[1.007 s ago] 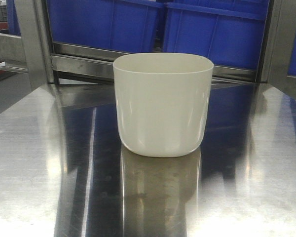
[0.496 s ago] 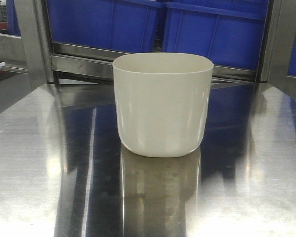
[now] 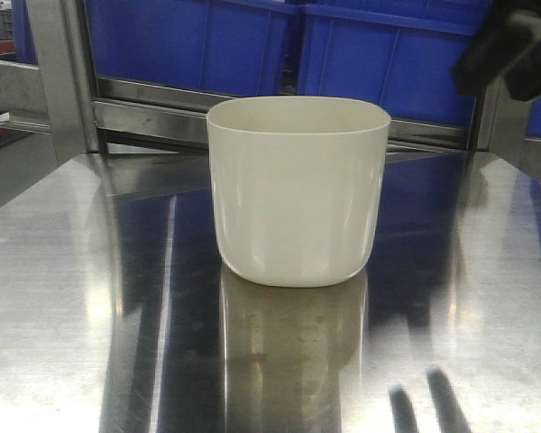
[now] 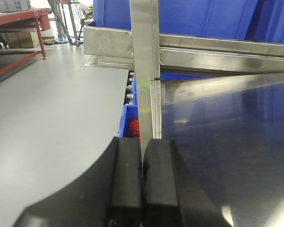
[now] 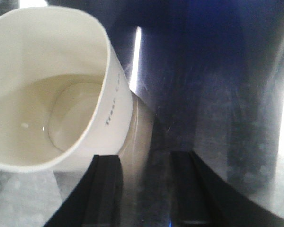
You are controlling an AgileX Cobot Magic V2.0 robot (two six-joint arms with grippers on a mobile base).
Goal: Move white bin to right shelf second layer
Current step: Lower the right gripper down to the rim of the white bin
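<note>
white bin (image 3: 298, 189): upright at the middle of the steel worktop (image 3: 63, 316), with blue crates (image 3: 198, 41) behind at 12 o'clock.
right end effector (image 5: 146, 189): fingers spread, empty, with the bin at its 10 o'clock.
left end effector (image 4: 142, 184): pads pressed together, holding nothing.

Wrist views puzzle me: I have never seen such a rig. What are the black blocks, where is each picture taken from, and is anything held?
This is a two-armed robot. The front view looks ahead from its body: a white bin stands upright on a shiny steel table, with blue crates behind. The other two cameras sit on the wrists, so the black blocks are gripper fingers. The left gripper is shut on nothing, near the table's edge. The right gripper is open, above and beside the bin, which looks empty; it is the dark blur at the front view's top right. Nothing is held.
</note>
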